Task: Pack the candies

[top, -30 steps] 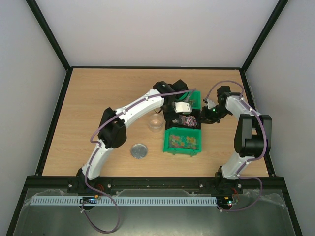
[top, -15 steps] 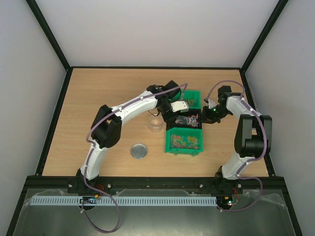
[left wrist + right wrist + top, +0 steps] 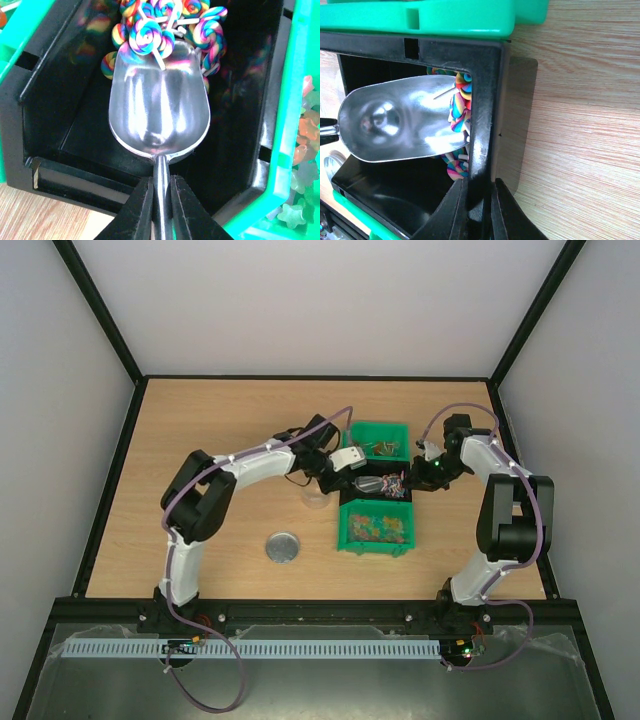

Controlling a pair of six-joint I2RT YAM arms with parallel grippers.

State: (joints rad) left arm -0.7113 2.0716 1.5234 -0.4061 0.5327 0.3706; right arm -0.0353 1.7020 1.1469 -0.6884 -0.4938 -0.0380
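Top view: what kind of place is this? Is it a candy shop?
Probably a robot lab booth, not a shop. A left arm and a right arm are bolted to a wooden table, plain white walls in a black frame close it in, and only a few candy bins sit out.

Light wood-grain table [image 3: 200, 430] enclosed by plain white walls [image 3: 320, 300] and black frame posts [image 3: 95, 305], under even, diffuse light.

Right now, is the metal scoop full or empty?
Almost empty: the metal scoop shows a bare, shiny bowl in both wrist views, with swirl lollipops only at its front lip, inside the black bin.
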